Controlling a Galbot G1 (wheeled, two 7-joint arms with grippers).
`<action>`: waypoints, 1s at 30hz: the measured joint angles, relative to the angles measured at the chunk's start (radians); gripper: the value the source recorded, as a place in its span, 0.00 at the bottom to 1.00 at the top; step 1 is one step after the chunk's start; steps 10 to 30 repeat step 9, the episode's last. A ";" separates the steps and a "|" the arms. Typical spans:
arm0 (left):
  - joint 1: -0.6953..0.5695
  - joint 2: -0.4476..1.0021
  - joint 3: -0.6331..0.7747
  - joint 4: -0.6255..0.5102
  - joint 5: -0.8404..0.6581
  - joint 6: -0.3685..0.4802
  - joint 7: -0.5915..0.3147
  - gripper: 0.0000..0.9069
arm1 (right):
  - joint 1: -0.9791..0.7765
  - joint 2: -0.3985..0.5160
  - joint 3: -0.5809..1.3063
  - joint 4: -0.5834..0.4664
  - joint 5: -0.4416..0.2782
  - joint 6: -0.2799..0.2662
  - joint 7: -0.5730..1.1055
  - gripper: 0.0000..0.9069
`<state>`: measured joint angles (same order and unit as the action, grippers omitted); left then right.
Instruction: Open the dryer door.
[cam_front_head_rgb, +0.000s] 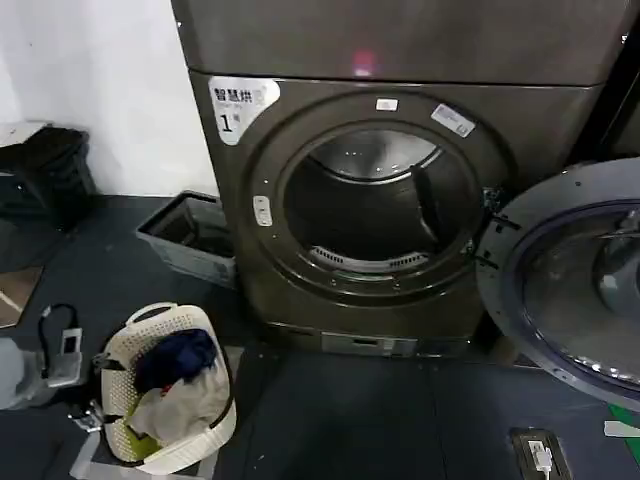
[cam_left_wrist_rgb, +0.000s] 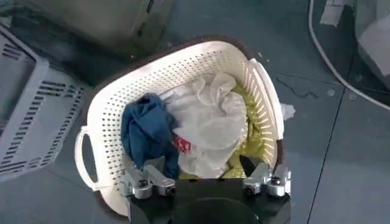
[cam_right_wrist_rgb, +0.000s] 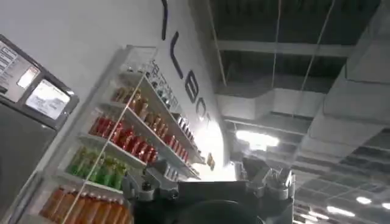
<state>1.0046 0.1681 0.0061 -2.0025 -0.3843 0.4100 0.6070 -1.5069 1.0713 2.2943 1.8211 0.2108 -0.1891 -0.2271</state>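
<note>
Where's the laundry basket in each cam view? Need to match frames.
Head: laundry basket at lower left, on the floor.
Left wrist: laundry basket fills the centre, seen from above.
Right wrist: shelves of bottles and ceiling instead.
Shared landmark: grey crate beside the basket.

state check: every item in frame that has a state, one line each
dryer door: swung wide open to the right, grey inside face showing
dryer drum: exposed, looks empty
laundry basket: upright on the floor, holding clothes
grey crate: on the floor left of the dryer
left gripper: open above the basket, holding nothing
right gripper: open, pointing upward
</note>
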 joint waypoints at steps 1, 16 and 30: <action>0.000 0.000 0.000 0.000 0.003 0.000 0.000 1.00 | 0.000 0.000 0.001 -0.001 -0.003 0.000 0.000 1.00; 0.004 0.000 0.001 0.006 0.017 -0.008 0.001 1.00 | 0.000 0.001 0.002 -0.005 -0.010 -0.001 -0.003 1.00; 0.004 0.000 0.001 0.006 0.017 -0.008 0.001 1.00 | 0.000 0.001 0.002 -0.005 -0.010 -0.001 -0.003 1.00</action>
